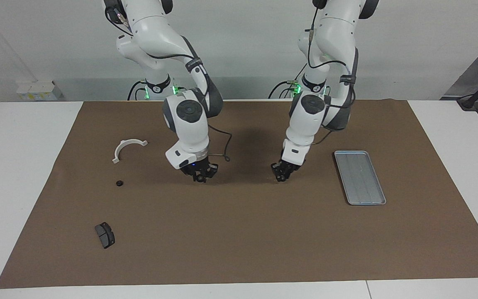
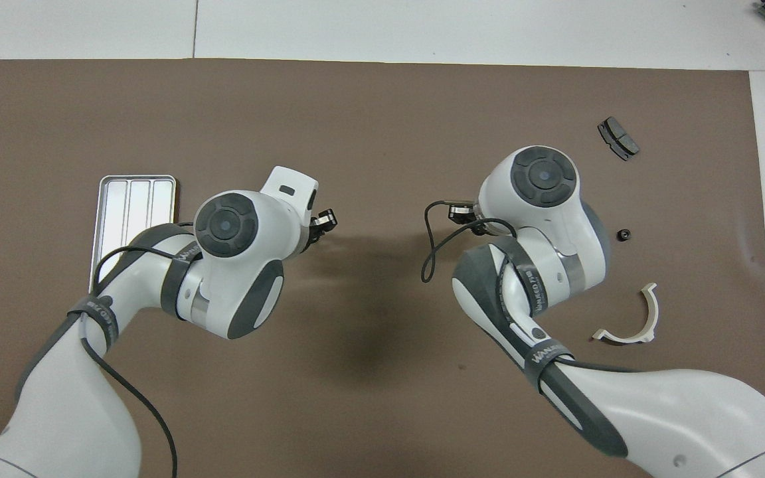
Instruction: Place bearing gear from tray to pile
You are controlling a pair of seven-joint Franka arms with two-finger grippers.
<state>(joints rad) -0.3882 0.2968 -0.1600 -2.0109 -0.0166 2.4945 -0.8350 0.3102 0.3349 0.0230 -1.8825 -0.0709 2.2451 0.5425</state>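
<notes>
The silver tray (image 1: 360,177) lies toward the left arm's end of the mat, and nothing shows in it; it also shows in the overhead view (image 2: 131,212). My left gripper (image 1: 281,176) hangs low over the middle of the mat, shut on a small dark part, the bearing gear; the gripper also shows in the overhead view (image 2: 323,222). My right gripper (image 1: 199,176) hangs low over the spot of one brake pad and hides it. The pile's other brake pad (image 1: 104,235) and white half-ring bracket (image 1: 128,147) lie toward the right arm's end.
A small black round part (image 1: 119,182) lies on the brown mat (image 1: 239,232) between the bracket and the visible brake pad, and shows in the overhead view (image 2: 623,234). White table surrounds the mat.
</notes>
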